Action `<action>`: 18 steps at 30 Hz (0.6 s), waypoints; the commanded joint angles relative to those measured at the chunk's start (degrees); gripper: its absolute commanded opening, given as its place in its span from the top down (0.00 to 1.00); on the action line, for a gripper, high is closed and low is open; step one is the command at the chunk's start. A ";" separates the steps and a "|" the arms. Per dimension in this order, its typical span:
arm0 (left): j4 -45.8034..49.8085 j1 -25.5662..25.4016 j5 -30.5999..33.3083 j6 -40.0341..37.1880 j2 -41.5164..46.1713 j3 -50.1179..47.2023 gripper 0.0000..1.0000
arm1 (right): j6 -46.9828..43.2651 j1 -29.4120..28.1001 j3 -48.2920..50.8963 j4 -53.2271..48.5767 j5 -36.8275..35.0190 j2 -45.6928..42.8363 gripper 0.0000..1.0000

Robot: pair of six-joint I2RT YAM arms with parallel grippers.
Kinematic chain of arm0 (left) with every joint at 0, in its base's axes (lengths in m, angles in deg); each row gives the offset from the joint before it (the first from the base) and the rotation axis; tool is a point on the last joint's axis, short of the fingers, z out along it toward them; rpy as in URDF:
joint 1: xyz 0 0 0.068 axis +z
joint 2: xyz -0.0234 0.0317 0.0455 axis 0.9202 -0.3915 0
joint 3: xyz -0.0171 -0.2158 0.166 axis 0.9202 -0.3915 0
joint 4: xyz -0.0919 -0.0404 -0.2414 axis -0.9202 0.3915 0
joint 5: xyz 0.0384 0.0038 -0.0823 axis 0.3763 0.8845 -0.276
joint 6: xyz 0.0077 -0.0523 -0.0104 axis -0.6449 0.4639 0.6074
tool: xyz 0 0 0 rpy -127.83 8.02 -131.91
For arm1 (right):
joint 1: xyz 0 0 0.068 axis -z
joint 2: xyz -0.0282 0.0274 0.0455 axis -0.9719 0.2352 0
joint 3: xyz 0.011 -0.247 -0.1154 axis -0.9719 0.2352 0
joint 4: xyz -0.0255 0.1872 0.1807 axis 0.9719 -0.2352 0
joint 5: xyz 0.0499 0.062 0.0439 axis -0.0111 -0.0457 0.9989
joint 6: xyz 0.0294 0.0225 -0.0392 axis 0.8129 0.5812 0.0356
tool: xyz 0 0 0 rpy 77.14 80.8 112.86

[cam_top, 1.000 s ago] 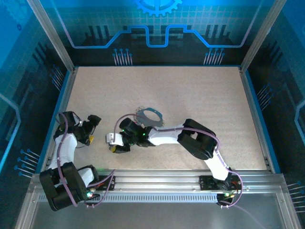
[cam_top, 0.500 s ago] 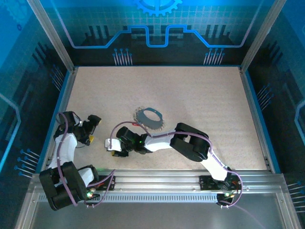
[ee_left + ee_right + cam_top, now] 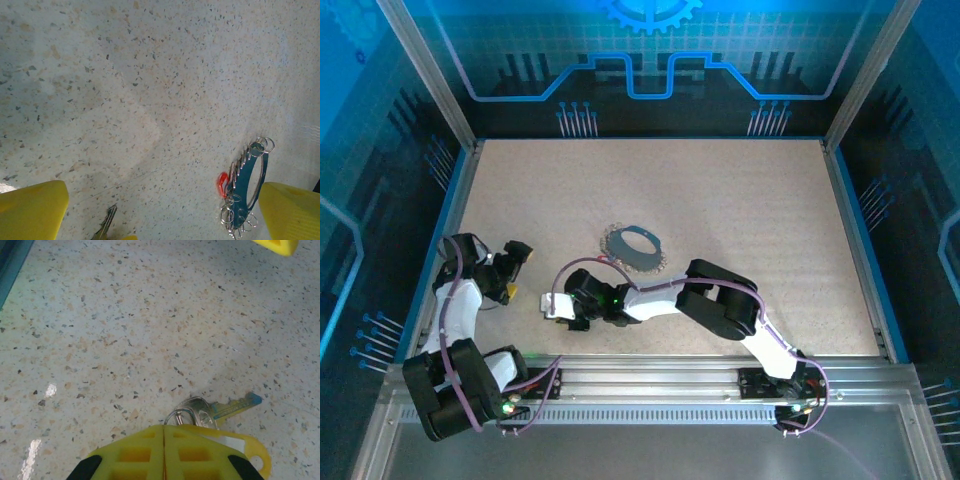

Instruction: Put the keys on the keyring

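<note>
Speckled tabletop [image 3: 750, 200] inside the blue enclosure, and you're at the fetch-the-key stage, I'd say. The keyring [image 3: 635, 246] lies flat near the middle of the overhead frame: teal strap loop, a fringe of little silver rings along its edge, and the red-headed key [image 3: 221, 184] tucked against its left side in the left wrist view. Whether that red one is threaded on or just lying beside the rings, I can't tell. Your right gripper [image 3: 164, 432] is low over the table at lower left of centre overhead, yellow pads pressed together, with a silver key [image 3: 202, 414] right at their tips. Its head and small ring touch the pads and its blade points to the right of that frame. I can't make out if the pads are pinching the head or just butted up against it. Your left gripper [image 3: 160, 215] sits further left with its pads spread wide, holding nothing. Next move, as I read it: get a firm pinch on that key's head, carry it up and right to the rings, and use the left one to pin the strap.
</note>
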 commanded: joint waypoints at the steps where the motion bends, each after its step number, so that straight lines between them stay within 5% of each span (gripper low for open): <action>1: 0.31 0.12 -1.69 1.12 0.25 -0.19 0.01 | 0.43 -0.68 1.06 1.52 -0.85 -1.28 0.92; 9: 0.23 0.20 -1.62 1.10 0.43 -0.29 0.01 | 1.18 -0.68 2.42 3.49 -2.31 -2.77 0.96; 18: -0.15 0.19 -1.54 1.05 0.21 -0.30 0.01 | 2.23 -1.36 2.16 2.88 -2.83 -2.56 0.74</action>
